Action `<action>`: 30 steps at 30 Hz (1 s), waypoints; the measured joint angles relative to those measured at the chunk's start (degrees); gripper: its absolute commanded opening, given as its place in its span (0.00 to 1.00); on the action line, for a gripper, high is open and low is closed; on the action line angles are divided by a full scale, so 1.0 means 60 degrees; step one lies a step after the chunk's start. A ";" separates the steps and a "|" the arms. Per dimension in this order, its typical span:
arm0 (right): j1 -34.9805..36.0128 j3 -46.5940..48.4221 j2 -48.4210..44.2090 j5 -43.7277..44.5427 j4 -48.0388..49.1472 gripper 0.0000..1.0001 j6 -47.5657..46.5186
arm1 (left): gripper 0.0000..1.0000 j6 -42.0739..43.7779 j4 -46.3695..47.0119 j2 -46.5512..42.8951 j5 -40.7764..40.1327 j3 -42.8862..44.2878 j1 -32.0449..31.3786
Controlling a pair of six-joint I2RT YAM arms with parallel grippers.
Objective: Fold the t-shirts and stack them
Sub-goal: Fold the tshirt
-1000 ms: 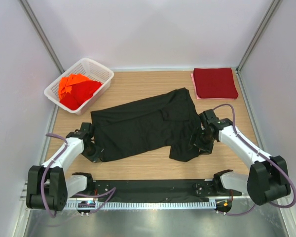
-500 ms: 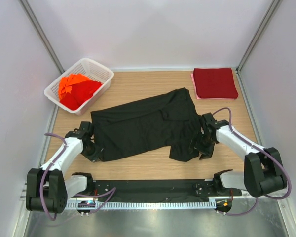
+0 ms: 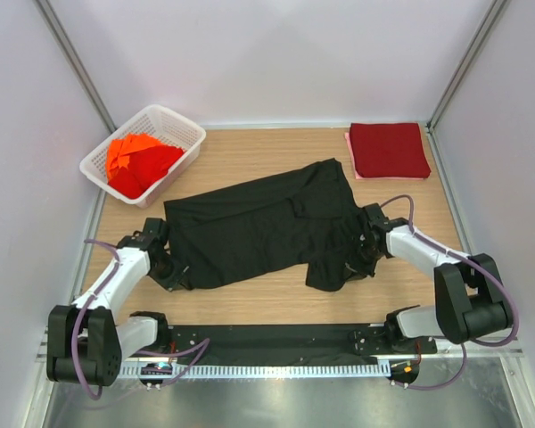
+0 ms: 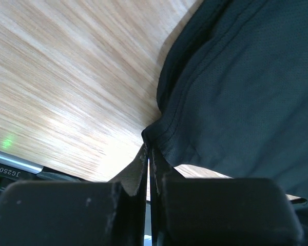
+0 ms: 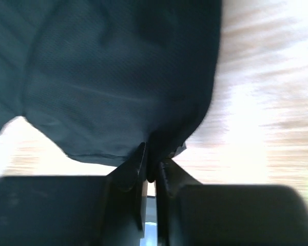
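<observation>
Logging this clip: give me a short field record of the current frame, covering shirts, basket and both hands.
work item: black short-sleeved cloth t-shirt, spread rumpled on the wooden table
left hand: shut on its near-left edge
right hand: closing on its near-right edge
stack: folded dark red cloth t-shirt, far right corner
waiting: bright orange-red cloth t-shirts in white plastic lattice basket, far left

Top camera looks down from above the near edge over the whole table (image 3: 276,152); wrist cameras sit close at the left and right edges of the black t-shirt (image 3: 259,227).
</observation>
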 measured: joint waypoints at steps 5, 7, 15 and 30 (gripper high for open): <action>0.0000 0.0787 0.0488 -0.0364 -0.0058 0.06 0.0157 | 0.00 0.0157 -0.0029 0.0000 -0.0033 0.0321 0.0000; 0.0000 0.1421 0.0688 -0.0539 -0.0044 0.07 0.0313 | 0.00 0.0240 -0.0044 0.0000 -0.0091 0.0521 0.0000; 0.0000 0.4790 0.3191 -0.1632 0.0492 0.51 0.0761 | 0.00 0.0583 -0.0058 0.0117 -0.0222 0.1180 0.0000; -0.0062 0.4747 0.2641 -0.0273 -0.0922 0.62 -0.1563 | 0.00 0.1129 0.0062 0.0408 -0.0204 0.1530 0.0000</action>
